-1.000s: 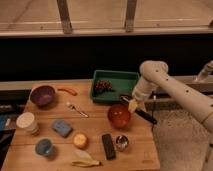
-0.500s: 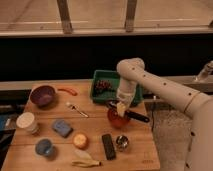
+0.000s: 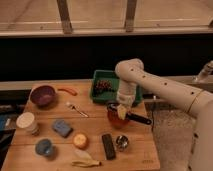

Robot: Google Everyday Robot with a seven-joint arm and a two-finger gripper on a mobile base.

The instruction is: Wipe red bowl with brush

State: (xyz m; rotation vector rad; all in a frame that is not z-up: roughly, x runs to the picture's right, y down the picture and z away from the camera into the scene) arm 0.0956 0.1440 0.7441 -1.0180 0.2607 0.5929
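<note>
1. Wiping looks like the step in hand. The gripper [image 3: 122,110] hangs directly over the red bowl [image 3: 114,120] with its fingers closed on the brush [image 3: 141,119]. The brush's black handle juts out past the bowl's right rim.
2. The bristled head shows just left of the gripper, but I cannot tell whether it is touching the inside of the bowl.
3. The red bowl stands loose on the table. The green tray [image 3: 96,86] is just behind it, the metal cup [image 3: 121,142] is near its front, and the black block [image 3: 108,146] is to its front left.
4. To do the step well, I would keep the head pressed lightly on the inner wall and sweep round the curve. Nothing pins the bowl, so a hard sideways push could slide it into the tray or the cup.
5. Keeping the handle low over the right rim would stop it levering the bowl up.
6. A second ago the gripper was behind and to the right of the bowl, with the elbow out on that side. The arm then swung left, and the gripper now sits over the bowl's right part. The bowl itself seems not to have shifted.
</note>
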